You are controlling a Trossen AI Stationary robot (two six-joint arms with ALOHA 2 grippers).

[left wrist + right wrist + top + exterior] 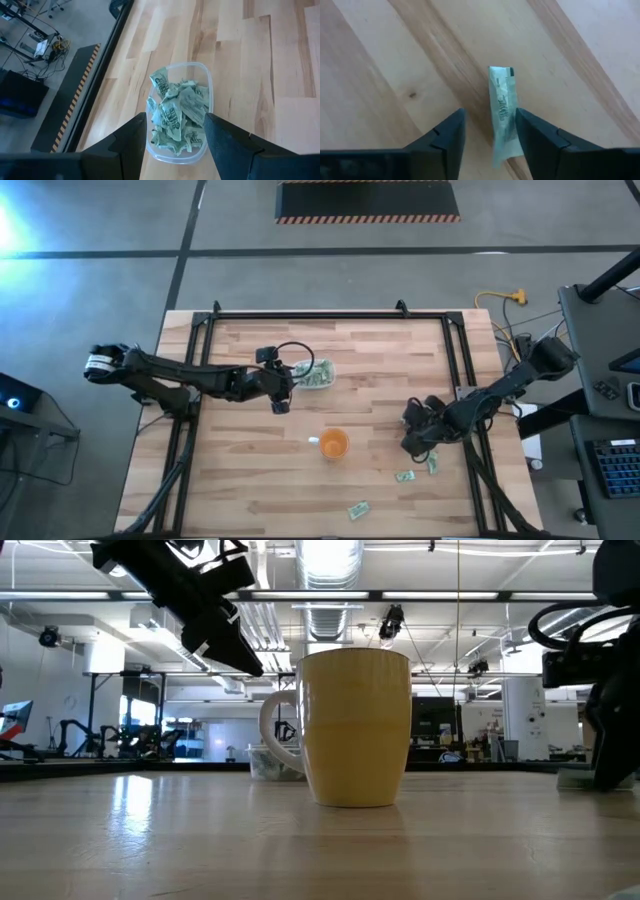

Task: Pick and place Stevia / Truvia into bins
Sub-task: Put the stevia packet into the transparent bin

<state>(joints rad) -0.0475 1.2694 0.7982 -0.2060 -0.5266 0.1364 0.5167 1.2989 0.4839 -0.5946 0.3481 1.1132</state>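
Observation:
The clear tub (202, 85) holds a heap of pale green and white sachets (177, 112). In the high view it stands in the table's far half. My left gripper (175, 145) hovers open above the tub's near end, empty (281, 402). My right gripper (490, 135) is open and low over the table's right part (415, 445). Its fingers stand on either side of one sachet (502, 110) that lies flat on the wood, close to one finger. Three more sachets lie loose on the table (404, 476), (432, 464), (358, 509).
An orange cup (333, 444) stands between the two grippers and fills the middle of the low view (355, 725). A small handle sticks out from the cup's side. A black frame rail (330, 316) runs along the table's far edge.

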